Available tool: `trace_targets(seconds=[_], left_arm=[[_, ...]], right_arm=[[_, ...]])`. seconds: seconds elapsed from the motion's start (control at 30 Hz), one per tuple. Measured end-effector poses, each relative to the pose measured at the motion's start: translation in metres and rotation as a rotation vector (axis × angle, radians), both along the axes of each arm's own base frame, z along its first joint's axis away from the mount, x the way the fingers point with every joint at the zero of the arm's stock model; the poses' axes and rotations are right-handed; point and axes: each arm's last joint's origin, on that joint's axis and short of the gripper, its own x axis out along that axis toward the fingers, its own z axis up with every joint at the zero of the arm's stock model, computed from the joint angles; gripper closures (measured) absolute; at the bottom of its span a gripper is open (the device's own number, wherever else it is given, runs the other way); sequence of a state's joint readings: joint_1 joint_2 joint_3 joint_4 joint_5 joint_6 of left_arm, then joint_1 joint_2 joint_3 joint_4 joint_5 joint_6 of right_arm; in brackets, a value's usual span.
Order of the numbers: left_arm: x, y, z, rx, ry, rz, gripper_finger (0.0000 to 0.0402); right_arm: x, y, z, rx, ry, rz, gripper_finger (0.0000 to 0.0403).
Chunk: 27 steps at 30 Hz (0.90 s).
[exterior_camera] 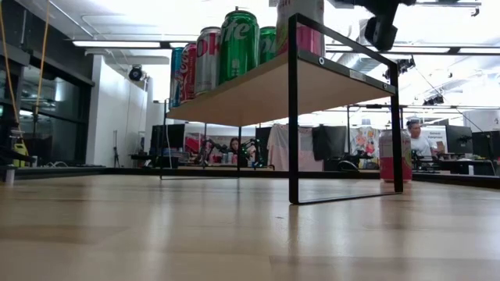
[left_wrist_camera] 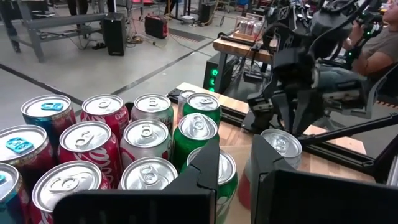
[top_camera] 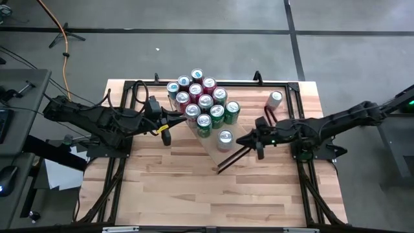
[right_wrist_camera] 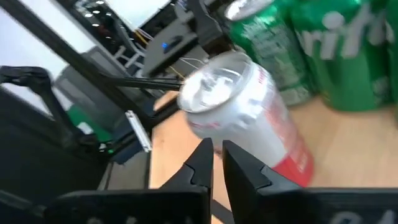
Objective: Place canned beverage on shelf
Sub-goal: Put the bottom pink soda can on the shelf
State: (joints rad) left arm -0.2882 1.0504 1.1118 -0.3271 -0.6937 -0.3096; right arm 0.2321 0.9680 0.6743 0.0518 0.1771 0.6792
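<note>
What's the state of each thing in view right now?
shelf: standing on the table, loaded with cans.
can cluster: upright, packed together on the shelf.
silver-and-red can: upright on the shelf near its end, free of any grip.
pink can: upright on the table, off the shelf.
right gripper: shut, beside the silver-and-red can.
left gripper: shut, empty, at the cluster.

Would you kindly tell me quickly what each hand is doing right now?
Left hand: closed, holding nothing, beside the cans.
Right hand: closed, empty, just right of the silver-and-red can on the shelf.
</note>
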Motion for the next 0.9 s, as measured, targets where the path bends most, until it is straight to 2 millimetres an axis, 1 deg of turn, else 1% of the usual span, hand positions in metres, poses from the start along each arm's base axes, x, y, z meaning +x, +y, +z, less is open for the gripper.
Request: trace_targets(seconds=[0.07, 0.17, 0.23, 0.47, 0.6, 0.9], left_arm=[[0.0, 0.0, 0.0, 0.0, 0.0, 0.0, 0.0401], [0.0, 0.0, -0.001, 0.004, 0.009, 0.007, 0.0401], [-0.001, 0.001, -0.002, 0.01, 0.018, 0.016, 0.0401], [-0.001, 0.001, -0.002, 0.02, 0.022, 0.027, 0.0401], [-0.001, 0.001, -0.002, 0.022, 0.026, 0.027, 0.0401], [-0.001, 0.001, -0.004, 0.027, 0.046, 0.025, 0.0401]], right_arm=[[0.002, 0.0, -0.005, 0.008, 0.032, -0.019, 0.038], [0.008, 0.001, -0.012, -0.001, 0.07, -0.023, 0.0398], [0.013, 0.002, -0.016, -0.011, 0.109, -0.025, 0.0397], [0.032, 0.005, -0.008, -0.103, 0.212, -0.054, 0.0402], [0.042, 0.002, -0.004, -0.142, 0.237, -0.081, 0.0402], [0.052, -0.007, -0.001, -0.168, 0.246, -0.131, 0.0403]])
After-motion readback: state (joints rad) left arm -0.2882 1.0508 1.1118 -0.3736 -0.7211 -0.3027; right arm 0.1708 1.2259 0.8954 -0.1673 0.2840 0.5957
